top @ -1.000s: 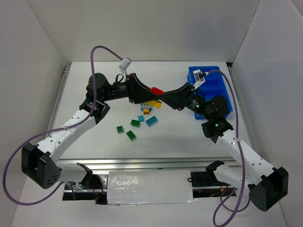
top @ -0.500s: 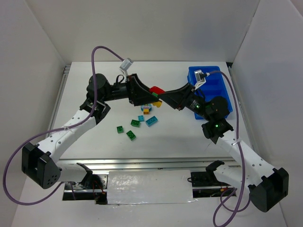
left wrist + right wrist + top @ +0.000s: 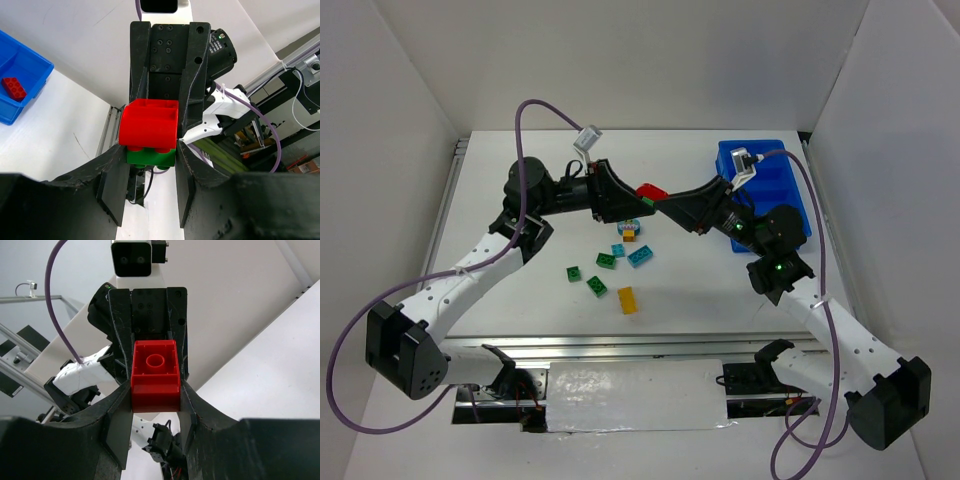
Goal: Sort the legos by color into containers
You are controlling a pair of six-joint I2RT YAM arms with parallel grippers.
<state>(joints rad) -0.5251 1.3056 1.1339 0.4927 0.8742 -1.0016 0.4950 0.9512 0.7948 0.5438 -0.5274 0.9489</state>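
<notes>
Both our arms meet in mid-air over the table [image 3: 700, 290]. The right gripper [image 3: 155, 400] is clamped on the red brick [image 3: 155, 372], and the left gripper [image 3: 150, 167] is closed snug on the green brick [image 3: 150, 158] stuck under it. Looks like we're prying the pair apart. Our tip: hold red steady and peel green off from one edge, no straight yanking, firm pinch both sides. Red then goes to the bin [image 3: 792, 185] on the right, where a loose red lego [image 3: 14, 87] already sits.

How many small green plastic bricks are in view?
4. Three on the white table: left green brick, middle brick, right brick. The fourth brick clings to the held red brick. Others may be hidden.
</notes>
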